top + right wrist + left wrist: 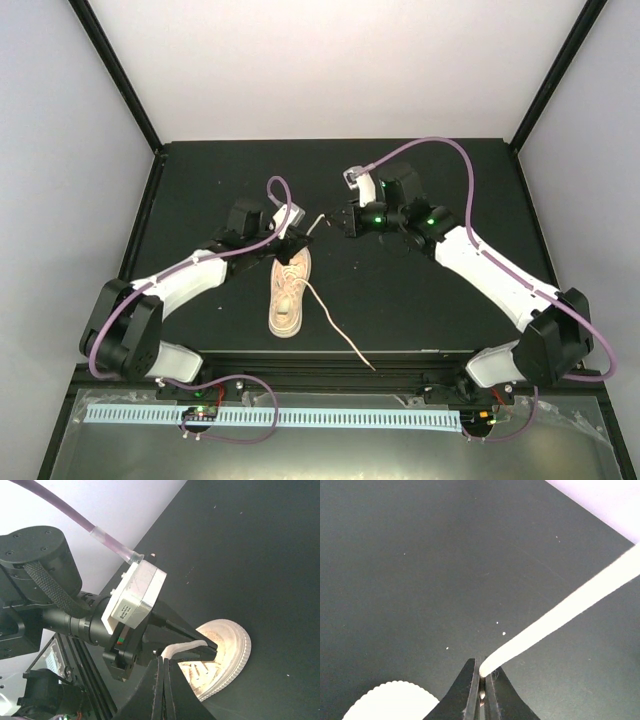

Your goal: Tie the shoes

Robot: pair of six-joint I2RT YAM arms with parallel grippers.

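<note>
The beige shoe lies lengthwise on the black table, between the two arms. One off-white lace trails loose from it toward the near right. My left gripper hovers over the far end of the shoe. In the left wrist view this gripper is shut on the other lace, which runs taut up to the right. My right gripper sits just right of the left one. In the right wrist view it is shut on that same lace, right beside the left gripper's fingers.
The shoe's ribbed sole edge shows at the lower left of the left wrist view. A black frame rail runs along the table's near edge. Black corner posts rise at the back corners.
</note>
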